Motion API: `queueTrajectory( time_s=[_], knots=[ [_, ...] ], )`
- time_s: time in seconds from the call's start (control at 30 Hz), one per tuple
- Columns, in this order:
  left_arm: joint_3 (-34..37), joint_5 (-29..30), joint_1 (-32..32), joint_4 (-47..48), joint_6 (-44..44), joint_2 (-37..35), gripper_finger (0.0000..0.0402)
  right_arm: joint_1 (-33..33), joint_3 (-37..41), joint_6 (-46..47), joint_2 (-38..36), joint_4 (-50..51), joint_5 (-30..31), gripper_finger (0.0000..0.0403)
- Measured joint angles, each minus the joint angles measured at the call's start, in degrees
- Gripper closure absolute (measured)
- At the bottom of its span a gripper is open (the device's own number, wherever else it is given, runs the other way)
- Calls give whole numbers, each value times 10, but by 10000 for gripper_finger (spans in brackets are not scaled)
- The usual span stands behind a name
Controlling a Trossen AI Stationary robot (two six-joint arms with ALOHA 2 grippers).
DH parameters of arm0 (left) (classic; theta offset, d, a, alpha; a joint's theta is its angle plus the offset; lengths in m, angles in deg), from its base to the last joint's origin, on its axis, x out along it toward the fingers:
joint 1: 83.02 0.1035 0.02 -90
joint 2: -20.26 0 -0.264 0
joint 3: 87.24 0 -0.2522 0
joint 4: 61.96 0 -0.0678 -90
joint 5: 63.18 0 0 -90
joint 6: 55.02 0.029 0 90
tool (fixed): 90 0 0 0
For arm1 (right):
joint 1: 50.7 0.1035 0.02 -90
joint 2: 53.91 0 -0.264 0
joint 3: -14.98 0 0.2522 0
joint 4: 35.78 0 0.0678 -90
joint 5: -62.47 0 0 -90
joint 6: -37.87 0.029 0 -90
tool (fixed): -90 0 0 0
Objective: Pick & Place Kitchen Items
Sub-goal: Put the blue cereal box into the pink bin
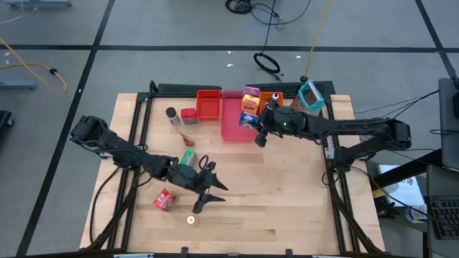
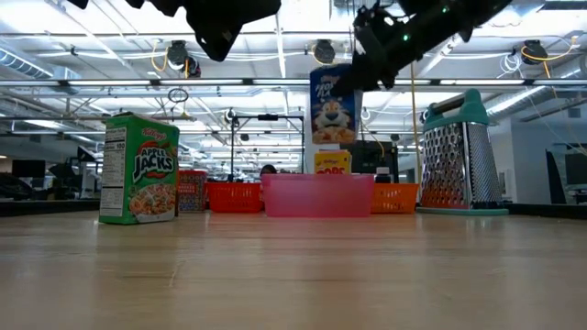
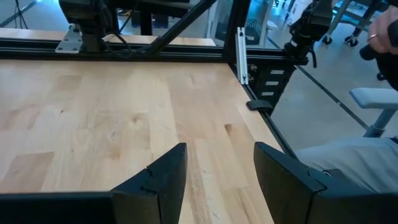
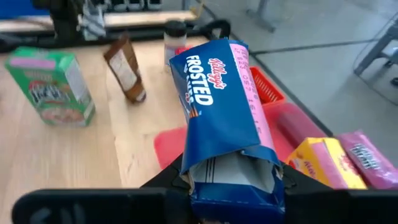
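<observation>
Blue Frosted Flakes box is hanging in the air above the pink tray, w/ the right gripper clamping its upper part from the side; box is being carried upright-ish, tilted a bit, prob. so it clears the tray wall and whatever's already inside. Low view is showing it floating over the tray rim, not touching. Just beside it a yellow box is standing in the tray, and a pink pouch is lying next to that. Judging by this, the blue box is either going in or coming out; can't tell which.

Other items are waiting on the surface: green Apple Jacks box standing upright left of the trays, a brown bottle leaning near it, a dark-capped shaker by the red tray. A red-pink packet and a small round piece are lying near the front-left. Grater is standing at the far right, by the orange tray.

Left gripper is hovering high over bare wood near the front, jaws apart, holding nothing — prob. waiting. A person's leg is showing off the surface edge in the left wrist view.
</observation>
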Motion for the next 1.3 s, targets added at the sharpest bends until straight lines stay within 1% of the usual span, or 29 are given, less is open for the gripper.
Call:
queueTrajectory(
  time_s=[0.1, 0.27, 0.43, 0.6, 0.83, 1.17, 1.3],
  knots=[
    [0, 0, 5, 0, 1, 0, 215, -28, 0, -13, 11, 1, -36, 322],
    [0, 0, 10, 0, 1, 0, 215, -68, 0, -31, 33, 1, -39, 325],
    [0, 0, 10, -2, 8, 0, 215, -110, 0, -42, 60, -22, -103, 323],
    [0, 0, 10, -2, 10, 0, 215, -137, 0, -46, 85, -51, -142, 324],
    [0, 0, 12, -3, 11, 0, 215, -153, 0, -65, 108, -51, -141, 323],
    [0, 5, 13, -3, 11, 0, 215, -167, 0, -75, 108, -48, -141, 322],
    [0, 5, 13, -3, 11, 0, 215, -170, 20, -78, 108, -79, -139, 322]
  ],
)
